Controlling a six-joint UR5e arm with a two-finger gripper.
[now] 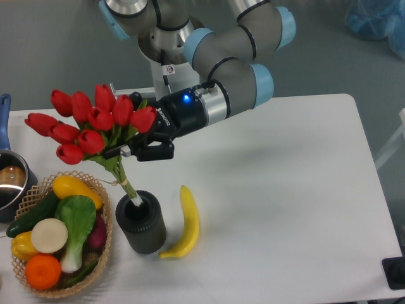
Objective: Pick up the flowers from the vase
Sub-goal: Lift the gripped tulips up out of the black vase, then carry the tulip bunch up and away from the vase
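While my gripper [130, 147] is clamped on the flowers [85, 123] just under the red heads, the lift is only partly done, as I judge it. I hold the bunch tilted, heads leaning up and to the left above the basket [109, 237], and the bound stem ends reach down and right into the mouth of the vase [140, 225]. The tips look to be at or just inside the rim; I cannot tell whether they touch the wall. So the grasp is made and the bunch is mostly raised; what is left is to carry it higher until the stems clear the mouth altogether.

Around me: the vase stands upright on the table [285, 202], right beside the basket, which holds a cucumber, a leafy green, an orange and some yellow pieces. A banana [187, 223] lies just to the vase's right, close to it but apart. At the far left edge a pot [9, 183] with a blue handle sits beside the basket.

Nothing blocks the way upward. My worry is the slant of the stems: they could drag on the rim and tip the vase toward the basket or the banana, so a straight upward pull seems the safer way.
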